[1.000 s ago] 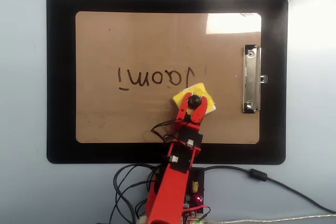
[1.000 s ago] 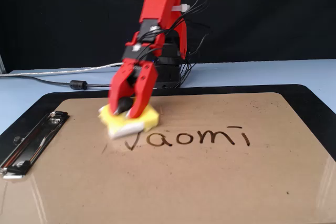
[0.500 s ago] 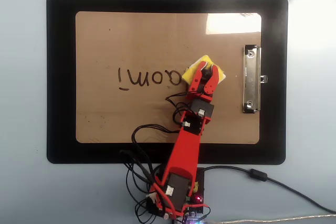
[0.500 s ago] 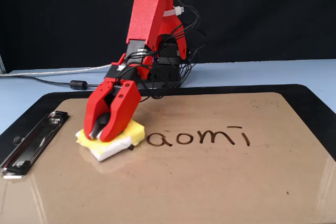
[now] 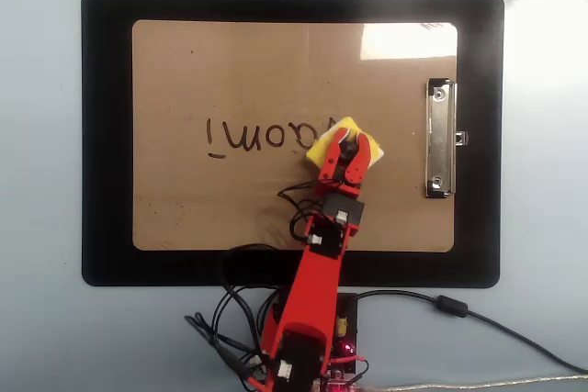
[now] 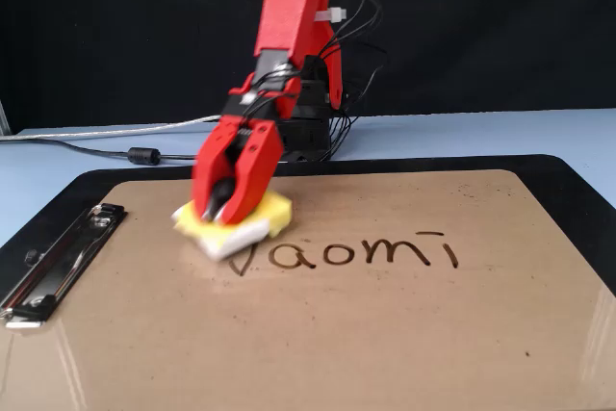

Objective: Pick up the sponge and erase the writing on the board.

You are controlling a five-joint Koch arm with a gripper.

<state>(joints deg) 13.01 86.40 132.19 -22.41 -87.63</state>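
Observation:
The brown board (image 5: 230,61) (image 6: 337,334) lies on a black mat (image 5: 106,135) (image 6: 577,180). The dark writing (image 5: 262,135) (image 6: 375,251) runs across its middle; part of the first letter still shows dark beside the sponge. The yellow sponge (image 5: 322,148) (image 6: 275,213) rests flat on the board at that end of the writing, on the clip side. My red gripper (image 5: 350,140) (image 6: 221,215) presses down on it from above, shut around the sponge's black knob. The fingers hide most of the knob.
The silver clip (image 5: 440,140) (image 6: 53,257) sits on the board's edge, right in the overhead view and left in the fixed view. The arm's base (image 5: 312,346) (image 6: 308,132) with loose wires stands off the mat. Cables (image 5: 459,309) (image 6: 144,154) trail over the blue table.
The gripper pushed the sponge away from the base across the first letter, then drew it partway back toward the base. Part of the first letter is rubbed off.

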